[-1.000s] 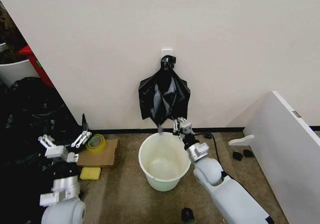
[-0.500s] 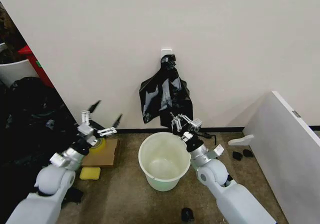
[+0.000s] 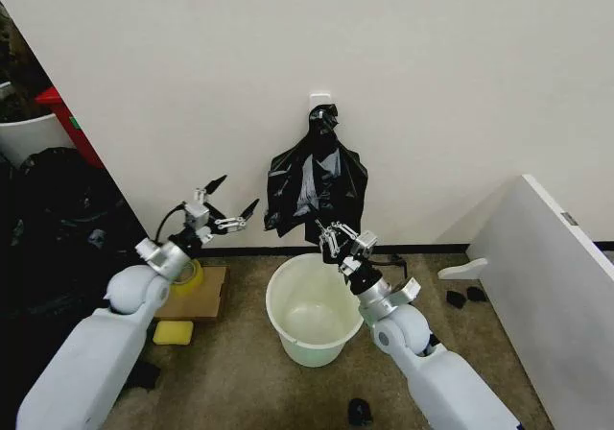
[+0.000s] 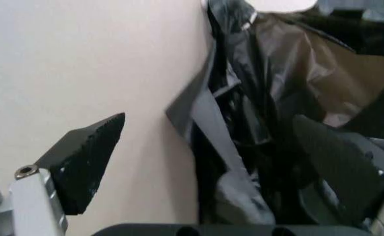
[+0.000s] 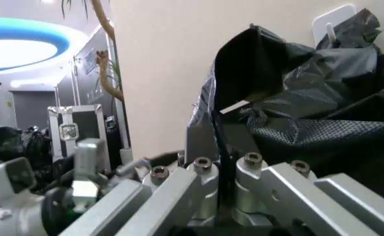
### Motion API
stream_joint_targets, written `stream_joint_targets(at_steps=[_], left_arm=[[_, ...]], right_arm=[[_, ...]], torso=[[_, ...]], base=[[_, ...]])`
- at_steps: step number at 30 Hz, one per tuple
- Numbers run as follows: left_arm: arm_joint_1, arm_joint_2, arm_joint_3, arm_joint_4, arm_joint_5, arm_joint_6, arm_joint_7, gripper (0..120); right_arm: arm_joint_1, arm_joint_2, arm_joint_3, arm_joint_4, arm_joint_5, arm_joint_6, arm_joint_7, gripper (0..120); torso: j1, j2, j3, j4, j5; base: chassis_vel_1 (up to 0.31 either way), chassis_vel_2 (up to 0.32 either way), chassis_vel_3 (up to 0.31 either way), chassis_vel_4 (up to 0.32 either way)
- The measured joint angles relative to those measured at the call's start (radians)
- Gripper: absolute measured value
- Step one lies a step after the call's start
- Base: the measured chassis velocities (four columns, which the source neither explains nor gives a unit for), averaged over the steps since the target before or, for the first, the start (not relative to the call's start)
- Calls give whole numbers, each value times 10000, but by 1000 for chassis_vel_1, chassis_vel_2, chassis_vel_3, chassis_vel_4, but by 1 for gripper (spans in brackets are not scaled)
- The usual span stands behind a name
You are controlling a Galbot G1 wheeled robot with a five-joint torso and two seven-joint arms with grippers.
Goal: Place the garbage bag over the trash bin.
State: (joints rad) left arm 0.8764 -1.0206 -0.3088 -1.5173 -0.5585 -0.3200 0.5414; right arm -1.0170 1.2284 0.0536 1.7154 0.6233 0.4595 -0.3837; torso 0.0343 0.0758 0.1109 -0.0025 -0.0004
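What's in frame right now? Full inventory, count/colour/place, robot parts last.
bunch of bags: 1, glossy black, hanging from a white wall hook above the bin
trash bin: 1, cream-white, on the floor below the bags, nothing in it
tape roll: 1, yellow-green, on the cardboard
cardboard: 1 flat piece, brown, floor left of the bin
sponge: 1, yellow, floor in front of the cardboard
black plastic heap: 1, far left
white tub: 1, far left, red item beside it
white panel: 1, leaning at right
left gripper: open, raised just left of the bags
right gripper: shut on the lower edge of the bags, above the bin's back rim
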Motion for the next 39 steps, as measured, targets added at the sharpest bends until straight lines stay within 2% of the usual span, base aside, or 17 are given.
stream_joint_targets(at_steps=[3, 8, 12, 14, 18, 19, 22, 23, 24, 30, 34, 36, 39], left_arm=[[-477, -382, 324, 706, -39, 252, 312, 95], [-714, -613, 537, 1059, 48, 498, 310, 84], [-1056, -816, 705, 1508, 94, 885, 688, 64], [-1114, -852, 732, 1583, 94, 934, 731, 61], [-1290, -1018, 788, 1851, 95, 1150, 805, 41], [-1290, -1018, 788, 1851, 95, 1150, 805, 41], [-1227, -1039, 727, 1847, 93, 1268, 803, 30], [-1145, -1020, 659, 1783, 93, 1314, 803, 23], [-1145, -1020, 659, 1783, 93, 1314, 803, 23], [-614, -868, 247, 1253, 74, 1413, 751, 1], [115, -699, -253, 407, 52, 1404, 470, 0], [279, -681, -360, 216, 51, 1400, 370, 0], [1212, -658, -876, -1007, 66, 1383, -486, 0]], right_arm=[[54, 56, 41, -149, -19, 14, -133, 0], [59, 81, 85, -215, -41, 32, -229, 0], [61, 75, 174, -259, -33, 60, -388, 0], [62, 68, 186, -260, -22, 65, -436, 0], [53, 37, 218, -258, 50, 82, -691, 0], [53, 37, 218, -258, 50, 82, -691, 0], [33, 22, 246, -247, 67, 87, -775, 0], [24, 12, 256, -243, 70, 88, -777, 0], [24, 12, 256, -243, 70, 88, -777, 0], [-37, -202, 243, -165, 23, 66, -308, 0], [-320, -698, 28, 315, -196, -226, 1107, 0], [-413, -796, -3, 448, -256, -303, 1404, 0], [-1131, -1274, -73, 1332, -415, -688, 2604, 0]], torso=[[0, 0, 0, 0, 0], [0, 0, 0, -2, -3], [-1, 0, 0, 0, -1], [-1, 0, -1, -1, 1], [-1, 0, -1, -1, 1], [-1, 0, -1, -1, 1], [-1, 0, -1, -2, -1], [-1, 0, -1, 0, -1], [-1, 0, -1, 0, -1], [-1, 0, -1, -1, -2], [-1, 0, -1, 0, -1], [-1, 0, -2, 0, -1], [-1, 0, -2, 1, -2]], base=[[0, 0, 0, 0], [0, 0, 0, 0], [0, 0, 0, 0], [0, 0, 0, 0], [0, 0, 0, 0], [0, 0, 0, 0], [0, 0, 0, 0], [0, 0, 0, 0], [0, 0, 0, 0], [0, 0, 0, 0], [0, 0, 0, 0], [0, 0, 0, 0], [0, 0, 0, 0]])
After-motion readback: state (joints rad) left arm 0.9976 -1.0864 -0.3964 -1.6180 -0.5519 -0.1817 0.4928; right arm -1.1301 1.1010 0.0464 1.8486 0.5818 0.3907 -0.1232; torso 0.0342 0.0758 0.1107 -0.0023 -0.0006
